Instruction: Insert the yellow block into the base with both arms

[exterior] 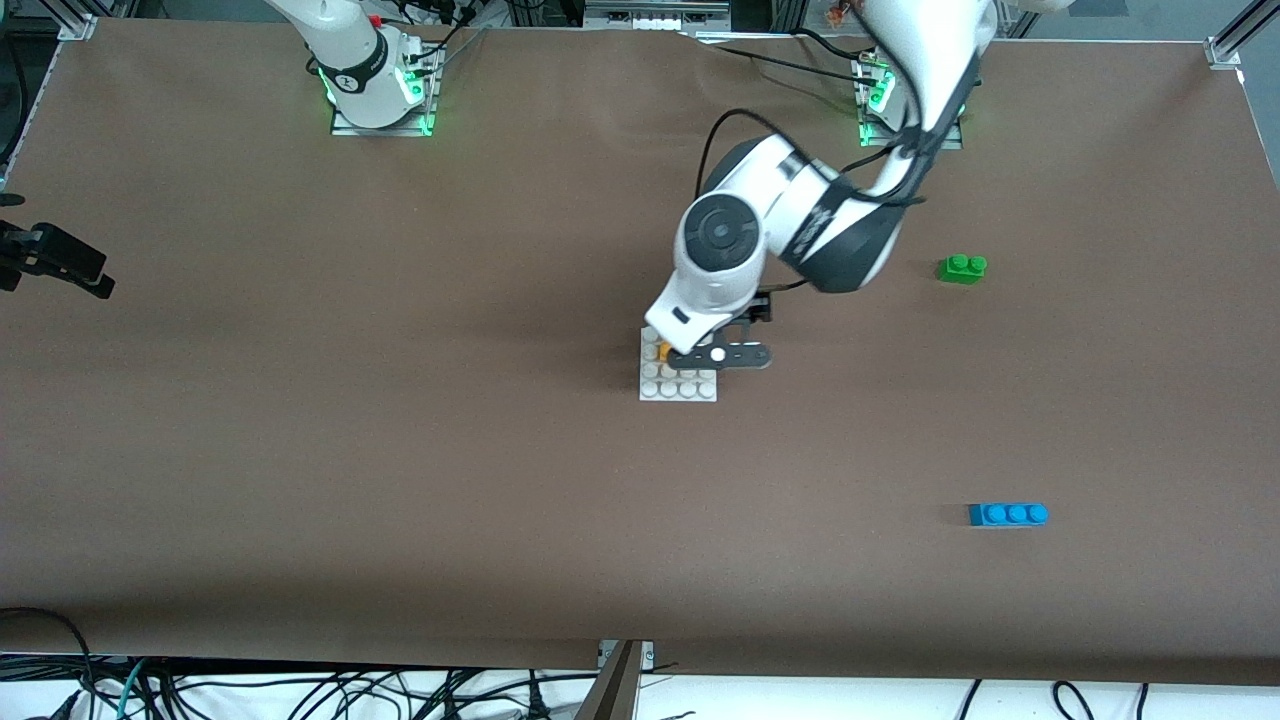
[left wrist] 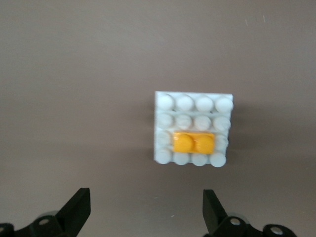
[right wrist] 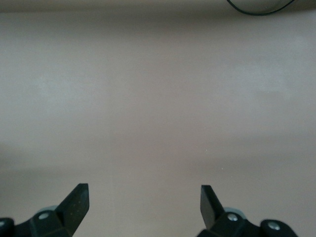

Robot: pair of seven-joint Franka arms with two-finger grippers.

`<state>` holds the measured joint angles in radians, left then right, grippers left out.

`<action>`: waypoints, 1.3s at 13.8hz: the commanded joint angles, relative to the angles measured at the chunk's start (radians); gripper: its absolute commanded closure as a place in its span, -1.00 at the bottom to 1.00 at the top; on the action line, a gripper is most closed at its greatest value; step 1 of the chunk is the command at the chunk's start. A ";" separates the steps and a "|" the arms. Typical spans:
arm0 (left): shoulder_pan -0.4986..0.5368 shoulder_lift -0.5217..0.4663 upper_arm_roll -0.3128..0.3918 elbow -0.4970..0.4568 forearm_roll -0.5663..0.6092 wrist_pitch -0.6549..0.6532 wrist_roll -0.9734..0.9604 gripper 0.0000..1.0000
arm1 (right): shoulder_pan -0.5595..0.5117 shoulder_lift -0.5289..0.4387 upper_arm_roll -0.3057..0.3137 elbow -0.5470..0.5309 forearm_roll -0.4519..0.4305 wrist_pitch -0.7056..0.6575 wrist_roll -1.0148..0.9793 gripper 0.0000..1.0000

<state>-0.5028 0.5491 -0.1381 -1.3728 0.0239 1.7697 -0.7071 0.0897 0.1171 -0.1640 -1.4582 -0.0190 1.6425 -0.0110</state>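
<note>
The white studded base (exterior: pixel 684 384) lies mid-table, and the yellow block (left wrist: pixel 193 143) sits on the studs of the base (left wrist: pixel 194 109), in the second row in from one edge. In the front view only a sliver of the yellow block (exterior: pixel 663 352) shows beside the left arm's wrist. My left gripper (left wrist: pixel 145 196) hangs open above the base (exterior: pixel 722 356), with nothing between its fingers and apart from the block. My right gripper (right wrist: pixel 144 191) is open over bare table, at the right arm's end (exterior: pixel 62 262), where it waits.
A green two-stud brick (exterior: pixel 962 268) lies toward the left arm's end, farther from the front camera than the base. A blue three-stud brick (exterior: pixel 1008 514) lies nearer to the camera at that same end. Brown table (exterior: pixel 400 450) surrounds the base.
</note>
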 commanded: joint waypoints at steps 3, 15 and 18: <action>0.153 -0.179 -0.002 -0.014 0.010 -0.128 0.078 -1.00 | -0.007 -0.008 0.009 -0.004 -0.006 -0.006 -0.003 -1.00; 0.411 -0.538 0.098 -0.289 -0.016 -0.140 0.693 -1.00 | -0.007 0.004 0.009 -0.004 -0.007 -0.003 -0.010 -1.00; 0.434 -0.549 0.098 -0.334 -0.044 -0.113 0.701 -1.00 | -0.005 0.004 0.012 -0.004 -0.009 -0.004 -0.010 -1.00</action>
<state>-0.0841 0.0479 -0.0388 -1.6388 0.0055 1.6239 -0.0403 0.0898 0.1266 -0.1625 -1.4583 -0.0190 1.6423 -0.0114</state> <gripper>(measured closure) 0.000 0.000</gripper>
